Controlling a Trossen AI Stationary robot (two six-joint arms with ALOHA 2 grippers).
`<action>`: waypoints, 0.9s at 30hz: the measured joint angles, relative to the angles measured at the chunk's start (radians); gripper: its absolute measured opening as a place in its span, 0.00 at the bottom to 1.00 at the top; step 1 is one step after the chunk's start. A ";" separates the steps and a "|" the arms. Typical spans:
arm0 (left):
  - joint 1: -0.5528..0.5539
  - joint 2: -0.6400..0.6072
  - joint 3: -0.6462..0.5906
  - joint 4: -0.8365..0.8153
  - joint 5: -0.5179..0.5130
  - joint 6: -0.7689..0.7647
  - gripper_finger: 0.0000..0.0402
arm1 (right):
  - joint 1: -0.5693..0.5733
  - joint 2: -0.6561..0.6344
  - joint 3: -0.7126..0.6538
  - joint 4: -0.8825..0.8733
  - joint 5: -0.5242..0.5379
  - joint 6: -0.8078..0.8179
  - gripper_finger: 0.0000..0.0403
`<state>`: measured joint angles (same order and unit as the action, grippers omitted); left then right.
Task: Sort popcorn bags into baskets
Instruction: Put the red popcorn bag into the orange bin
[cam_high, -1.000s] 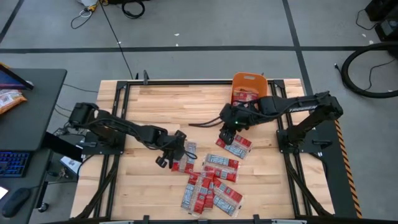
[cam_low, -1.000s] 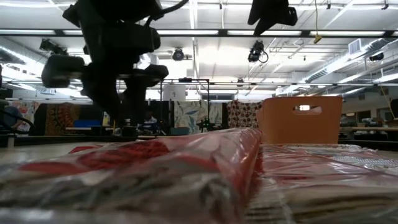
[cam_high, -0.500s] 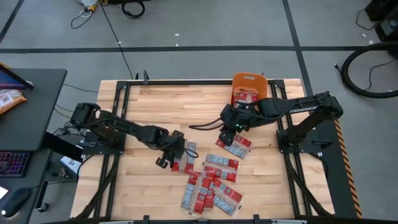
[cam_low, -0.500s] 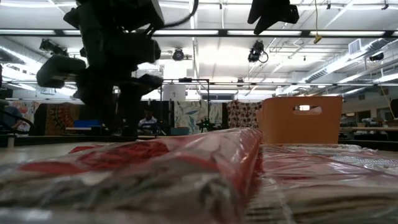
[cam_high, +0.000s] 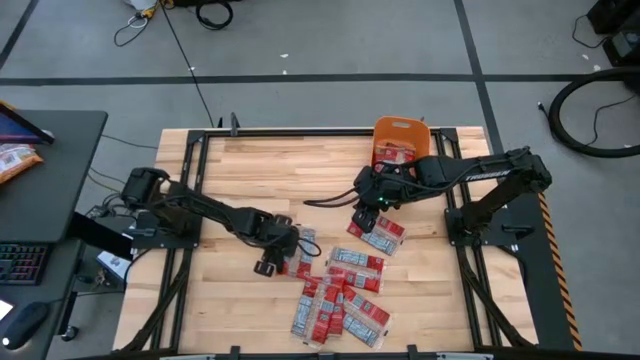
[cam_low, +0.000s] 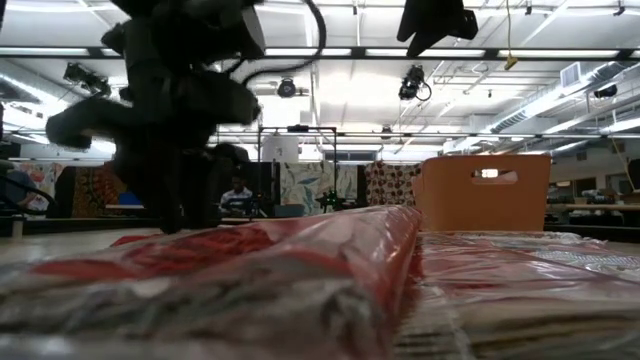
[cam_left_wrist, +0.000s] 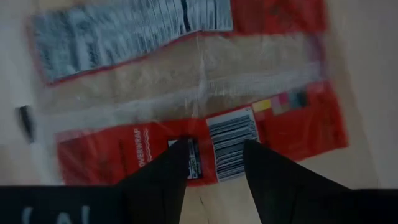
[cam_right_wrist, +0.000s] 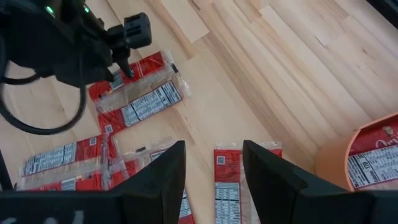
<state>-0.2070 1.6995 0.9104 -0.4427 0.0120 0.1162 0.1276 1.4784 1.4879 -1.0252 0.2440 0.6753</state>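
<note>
L gripper (cam_high: 272, 262) at center-left of high view, fingers open, straddles a bag (cam_left_wrist: 205, 146) whose long axis lies across the gap. R gripper (cam_high: 366, 212), open and empty, hovers center-right above another bag (cam_high: 377, 233); basket (cam_high: 400, 139) upper right.

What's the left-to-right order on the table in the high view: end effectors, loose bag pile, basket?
Left end effector on a popcorn bag → pile of popcorn bags → right end effector above another bag → orange basket at the far edge.
</note>
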 joint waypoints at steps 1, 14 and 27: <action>0.000 0.011 0.003 -0.003 -0.001 -0.001 0.40 | 0.000 0.000 0.000 0.000 0.000 -0.002 0.41; 0.001 0.030 0.002 -0.018 -0.041 -0.056 0.07 | 0.000 0.000 0.000 0.000 -0.001 -0.024 0.41; 0.057 -0.102 -0.003 -0.078 -0.027 -0.080 0.01 | 0.000 0.001 0.000 0.029 0.000 -0.085 0.41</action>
<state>-0.1496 1.5979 0.9070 -0.5211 -0.0150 0.0357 0.1276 1.4792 1.4879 -0.9964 0.2436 0.5900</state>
